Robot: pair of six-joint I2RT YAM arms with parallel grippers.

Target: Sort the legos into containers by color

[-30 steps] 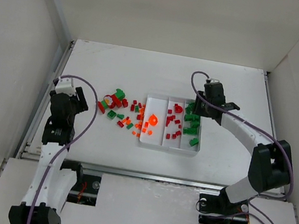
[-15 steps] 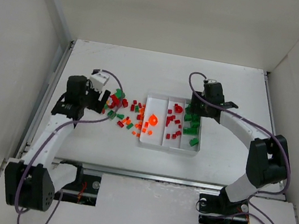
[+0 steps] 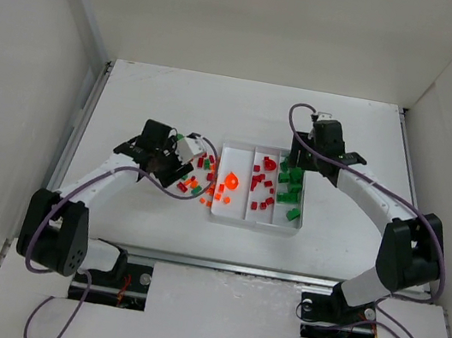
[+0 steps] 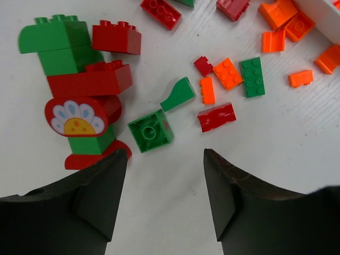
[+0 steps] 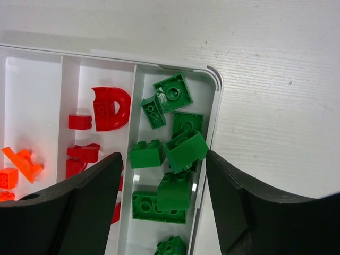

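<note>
The loose legos [image 3: 194, 179] lie scattered on the table [image 3: 219, 107] directly beneath the left gripper [image 4: 165, 159], and the sorted ones sit in the white tray [image 3: 256, 223] beneath the right gripper [image 5: 163, 154]. The overhead camera shows the bricks only as coloured specks. The left wrist camera resolves them: a green square brick [image 4: 150, 130] lies just ahead of the gap between the fingers, and a small red brick [image 4: 217, 117] lies just ahead of one finger. A stacked tower of green and red pieces with a flower print [image 4: 79, 114] lies beyond the tip of the other, and orange bricks [image 4: 276, 21] lie farther ahead. The left jaws stand apart with only bare table between them. The right wrist camera shows the tray's contents: green bricks [image 5: 175, 154] piled in the outermost compartment straight ahead of its spread, unladen jaws. A red D-shaped piece [image 5: 111, 108] lies one compartment over, and orange beyond that.
</note>
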